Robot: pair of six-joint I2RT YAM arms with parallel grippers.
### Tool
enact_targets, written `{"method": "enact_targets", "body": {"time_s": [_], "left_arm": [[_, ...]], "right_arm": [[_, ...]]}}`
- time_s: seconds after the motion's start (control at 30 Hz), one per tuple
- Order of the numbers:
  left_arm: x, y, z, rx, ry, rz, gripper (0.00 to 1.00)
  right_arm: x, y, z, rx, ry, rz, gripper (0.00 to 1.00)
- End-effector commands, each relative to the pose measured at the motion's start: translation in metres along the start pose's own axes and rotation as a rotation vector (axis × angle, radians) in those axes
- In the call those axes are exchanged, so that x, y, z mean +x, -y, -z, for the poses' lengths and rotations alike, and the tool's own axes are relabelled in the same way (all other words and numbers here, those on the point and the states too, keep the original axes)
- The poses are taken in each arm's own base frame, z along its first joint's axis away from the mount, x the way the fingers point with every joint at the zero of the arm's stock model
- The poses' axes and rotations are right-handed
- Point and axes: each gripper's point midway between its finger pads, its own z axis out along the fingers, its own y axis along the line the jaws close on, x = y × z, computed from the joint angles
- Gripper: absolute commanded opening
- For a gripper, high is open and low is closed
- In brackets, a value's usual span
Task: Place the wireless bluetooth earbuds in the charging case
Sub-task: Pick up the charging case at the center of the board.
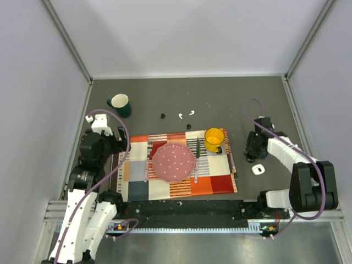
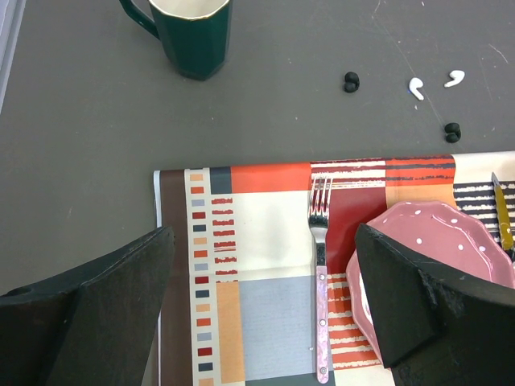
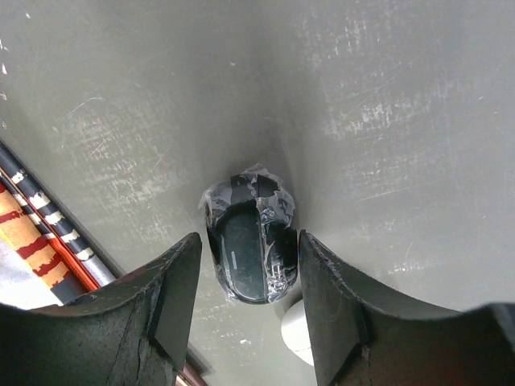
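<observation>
Two earbuds [image 1: 180, 116] are lying beyond the placemat [image 1: 137, 190], the charging case [image 1: 258, 169] right of it. The left gripper [image 2: 264, 237] is gaping above it; the right gripper [image 3: 249, 241] is straddling a black case [image 3: 245, 261], grip unclear.

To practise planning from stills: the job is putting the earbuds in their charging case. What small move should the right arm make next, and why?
Probably close the right gripper on the black charging case. Its open fingers straddle the black oval case, while the white case lies just beside that, outside the grasp.
</observation>
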Motion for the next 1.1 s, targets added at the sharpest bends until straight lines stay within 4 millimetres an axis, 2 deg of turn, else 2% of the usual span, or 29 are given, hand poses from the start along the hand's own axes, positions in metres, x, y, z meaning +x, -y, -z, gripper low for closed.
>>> {"method": "enact_targets", "body": {"time_s": [0.0, 0.1, 0.17, 0.3, 0.43, 0.5, 0.63, 0.73, 0.87, 0.97, 1.03, 1.07], "left_arm": [[-0.007, 0.001, 0.001, 0.008, 0.025, -0.003, 0.99], [-0.007, 0.001, 0.002, 0.007, 0.028, -0.001, 0.99], [-0.008, 0.001, 0.003, 0.009, 0.030, -0.001, 0.99], [-0.008, 0.003, 0.003, 0.015, 0.032, 0.002, 0.99], [-0.007, 0.003, 0.002, 0.016, 0.028, 0.002, 0.99], [-0.007, 0.003, 0.001, 0.019, 0.023, 0.002, 0.99], [-0.007, 0.005, 0.000, 0.028, 0.022, 0.001, 0.99], [-0.010, 0.004, 0.002, 0.024, 0.030, 0.000, 0.99], [-0.018, 0.005, 0.011, 0.030, 0.090, 0.005, 0.99], [-0.024, 0.017, 0.017, 0.106, 0.143, -0.004, 0.99], [-0.027, 0.029, 0.020, 0.176, 0.165, -0.010, 0.99], [-0.028, 0.033, 0.021, 0.194, 0.168, -0.007, 0.99]], "right_arm": [[-0.003, 0.000, 0.001, 0.015, 0.017, 0.004, 0.51], [-0.002, -0.001, 0.000, 0.013, 0.007, 0.006, 0.52], [-0.001, -0.002, -0.001, 0.008, 0.000, 0.009, 0.62], [0.001, -0.004, 0.000, 0.009, 0.003, 0.024, 0.66], [0.004, -0.001, 0.000, 0.023, -0.004, 0.027, 0.61], [0.005, -0.001, 0.000, 0.024, -0.007, 0.027, 0.54], [0.005, -0.001, 0.000, 0.025, -0.008, 0.026, 0.52], [0.004, -0.001, 0.000, 0.023, -0.004, 0.028, 0.42], [-0.009, -0.009, 0.007, -0.013, 0.050, 0.045, 0.04], [-0.025, -0.022, 0.024, -0.068, 0.124, 0.082, 0.00], [-0.038, -0.039, 0.039, -0.153, 0.193, 0.107, 0.00], [-0.043, -0.050, 0.054, -0.211, 0.241, 0.130, 0.00]]}}
